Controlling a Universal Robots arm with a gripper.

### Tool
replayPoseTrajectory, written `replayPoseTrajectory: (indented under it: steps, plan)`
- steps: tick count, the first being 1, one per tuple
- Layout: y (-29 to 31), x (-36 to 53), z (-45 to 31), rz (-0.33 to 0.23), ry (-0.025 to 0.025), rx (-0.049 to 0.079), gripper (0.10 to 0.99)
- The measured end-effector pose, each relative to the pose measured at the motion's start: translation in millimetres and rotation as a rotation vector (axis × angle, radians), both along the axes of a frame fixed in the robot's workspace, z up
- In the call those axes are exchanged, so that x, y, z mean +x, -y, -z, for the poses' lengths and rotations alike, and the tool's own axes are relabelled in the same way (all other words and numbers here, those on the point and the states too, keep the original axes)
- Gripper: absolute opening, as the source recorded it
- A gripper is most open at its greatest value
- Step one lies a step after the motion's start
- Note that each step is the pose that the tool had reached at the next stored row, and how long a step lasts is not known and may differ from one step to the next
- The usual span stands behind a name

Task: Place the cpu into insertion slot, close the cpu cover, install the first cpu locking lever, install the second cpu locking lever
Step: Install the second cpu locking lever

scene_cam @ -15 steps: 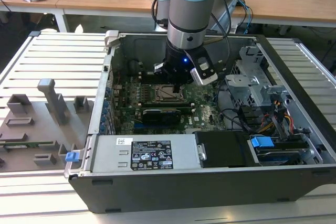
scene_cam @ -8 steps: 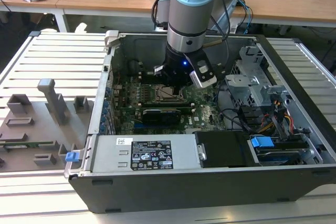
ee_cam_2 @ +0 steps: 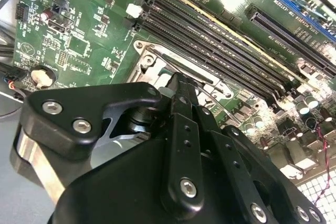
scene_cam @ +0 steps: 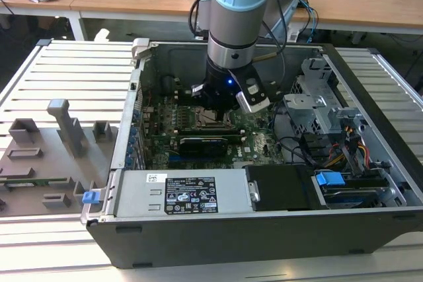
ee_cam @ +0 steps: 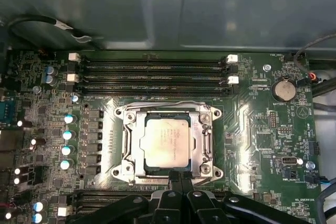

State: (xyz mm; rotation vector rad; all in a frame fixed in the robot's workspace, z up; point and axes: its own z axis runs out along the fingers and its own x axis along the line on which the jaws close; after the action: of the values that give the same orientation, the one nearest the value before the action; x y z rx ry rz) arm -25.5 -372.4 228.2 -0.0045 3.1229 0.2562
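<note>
Pressing down at the edge of the socket, the gripper has its two black fingers drawn tight together with nothing visibly between them. In both wrist views the tips meet the silvery metal on the side of the insertion slot nearest the arm. In the second wrist view the gripper rests on or just above that rim, and a thin wire lever runs along the edge, past the fingertips.

Just beyond the tips, the cpu lies flat and square in the socket, its dull metal top showing. The cpu cover lies down around it, framing the chip through its cut-out centre. So the first two steps look done, and I judge the step in hand to be one of the locking levers.

A thin wire lever runs along the far side of the socket, lying low. I cannot tell whether it is hooked under its catch. The work at the near edge seems to call for a steady downward push and then a small sideways tuck, with the tips kept off the chip.

Farther on sit the long black memory slots, then the grey case wall. In the exterior view the arm reaches down into the open computer case, with the gripper just beyond the black expansion card.
</note>
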Motion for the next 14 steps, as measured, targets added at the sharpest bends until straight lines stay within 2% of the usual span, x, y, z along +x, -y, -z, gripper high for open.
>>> replayPoseTrajectory:
  steps: [5, 7, 9, 10, 12, 14]
  plan:
    - [0.0, -4.2, 0.9, -0.001, -0.0001, 0.001, 0.106]
    - [0.0, -0.8, 1.1, -0.001, -0.0001, 0.001, 0.106]
    - [0.0, 7.9, 1.2, -0.002, -0.0016, 0.000, 0.106]
    - [0.7, 8.0, 1.2, -0.002, -0.0017, 0.000, 0.106]
    - [7.0, 7.9, 1.5, -0.002, -0.0017, 0.000, 0.106]
    - [8.8, 7.0, 2.2, -0.002, -0.0015, 0.001, 0.106]
